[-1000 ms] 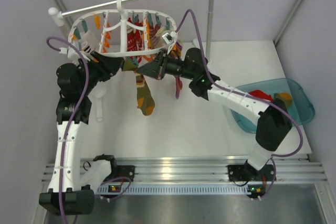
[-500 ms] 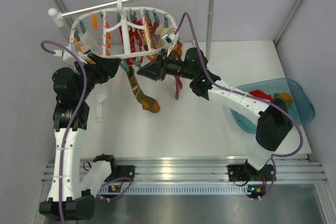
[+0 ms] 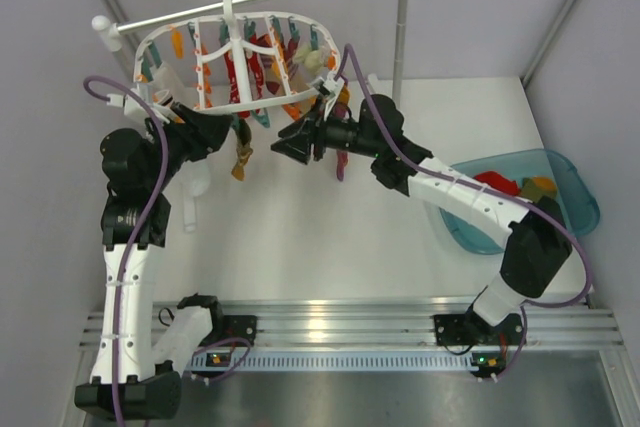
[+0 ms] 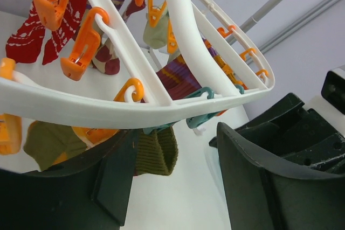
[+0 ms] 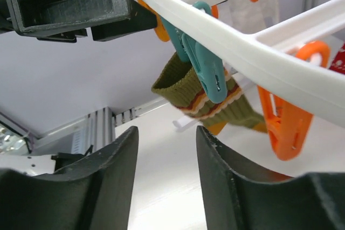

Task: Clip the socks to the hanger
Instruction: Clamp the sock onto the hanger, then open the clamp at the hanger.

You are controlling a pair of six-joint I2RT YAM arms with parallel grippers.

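The white oval hanger (image 3: 262, 104) hangs from the stand's rod, several socks clipped to it. A zigzag-striped sock (image 3: 241, 159) hangs by its olive cuff (image 5: 186, 87) from a teal clip (image 5: 207, 71) on the near rim (image 4: 81, 109). My left gripper (image 3: 222, 129) sits just under that rim, left of the sock, jaws open; the cuff (image 4: 156, 152) shows beside its left finger (image 4: 110, 179). To the right of the sock my right gripper (image 3: 288, 143) stands open below the clip, with nothing between its fingers (image 5: 229, 181).
A blue tub (image 3: 575, 197) holding more socks sits at the table's right. The white stand's pole (image 3: 400, 32) rises behind the right arm. Red patterned socks (image 3: 252, 72) and orange clips (image 4: 81, 52) hang inside the hanger. A white object (image 3: 190, 197) lies under the left arm.
My right gripper has opened and let go of the sock, which swung left and now hangs from the teal clip. The hanger hardly moved and the right arm drew back slightly.
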